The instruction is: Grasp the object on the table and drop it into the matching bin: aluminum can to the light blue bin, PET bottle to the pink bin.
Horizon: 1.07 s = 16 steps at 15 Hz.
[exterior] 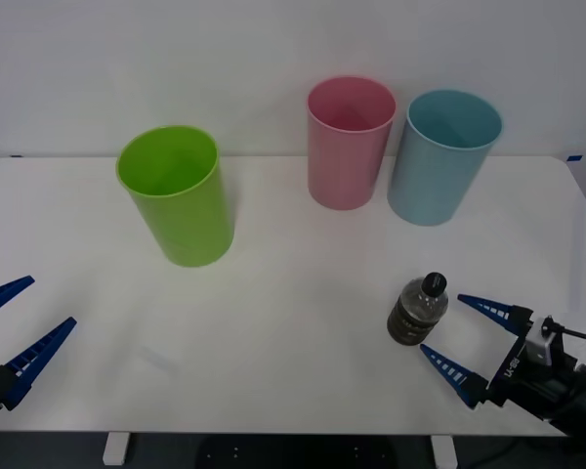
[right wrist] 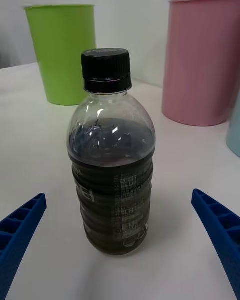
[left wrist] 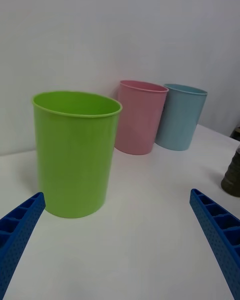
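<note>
**Both grippers spread wide over the near edge**

The right gripper sits at about 4 o'clock in the front view, its arm reaching in from the lower right corner. Its two blue ribbed fingers are parted wide and point toward 10 o'clock, holding nothing. In the right wrist view the fingers stand far apart at the corners.

The left gripper waits at about 8 o'clock, fingers also splayed and empty, aimed toward 2 o'clock. The left wrist view shows its fingers equally wide.
</note>
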### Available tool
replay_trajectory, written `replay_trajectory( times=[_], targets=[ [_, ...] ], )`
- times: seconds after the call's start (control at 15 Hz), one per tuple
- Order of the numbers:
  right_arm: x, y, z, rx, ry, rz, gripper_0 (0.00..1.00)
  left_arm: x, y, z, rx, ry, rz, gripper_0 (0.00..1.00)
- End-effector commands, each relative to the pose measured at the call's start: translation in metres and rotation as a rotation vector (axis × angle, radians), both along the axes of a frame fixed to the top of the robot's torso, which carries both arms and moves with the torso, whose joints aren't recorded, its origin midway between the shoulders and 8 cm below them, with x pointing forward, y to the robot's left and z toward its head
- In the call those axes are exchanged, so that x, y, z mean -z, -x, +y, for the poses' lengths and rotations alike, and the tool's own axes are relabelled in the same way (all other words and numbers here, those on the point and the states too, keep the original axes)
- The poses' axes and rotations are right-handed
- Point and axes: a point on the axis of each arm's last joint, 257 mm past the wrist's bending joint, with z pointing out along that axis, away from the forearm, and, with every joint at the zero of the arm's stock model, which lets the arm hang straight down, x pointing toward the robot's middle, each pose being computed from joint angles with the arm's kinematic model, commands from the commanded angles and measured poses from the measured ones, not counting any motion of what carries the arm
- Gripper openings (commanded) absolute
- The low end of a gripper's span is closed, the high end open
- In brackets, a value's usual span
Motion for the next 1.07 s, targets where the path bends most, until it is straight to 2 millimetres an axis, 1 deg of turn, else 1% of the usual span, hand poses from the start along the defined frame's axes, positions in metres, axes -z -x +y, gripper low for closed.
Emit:
replay_trajectory(
  times=[0.07, 0.33, 0.6, 0.93, 1.07],
  targets=[
    [0.005, -0.007, 0.01, 0.005, 0.011, 0.004, 1.0, 0.0, 0.0, 0.0, 0.0, 0.0, 0.0, 1.0],
    [0.01, -0.021, 0.027, 0.015, 0.023, 0.007, 1.0, 0.0, 0.0, 0.0, 0.0, 0.0, 0.0, 1.0],
    [0.009, -0.03, 0.041, 0.02, 0.02, -0.001, 1.0, 0.0, 0.0, 0.0, 0.0, 0.0, 0.0, 1.0],
    [0.009, -0.035, 0.05, 0.026, 0.016, -0.003, 1.0, 0.0, 0.0, 0.0, 0.0, 0.0, 0.0, 1.0],
    [0.01, -0.036, 0.049, 0.031, 0.018, -0.003, 1.0, 0.0, 0.0, 0.0, 0.0, 0.0, 0.0, 1.0]
  ],
)
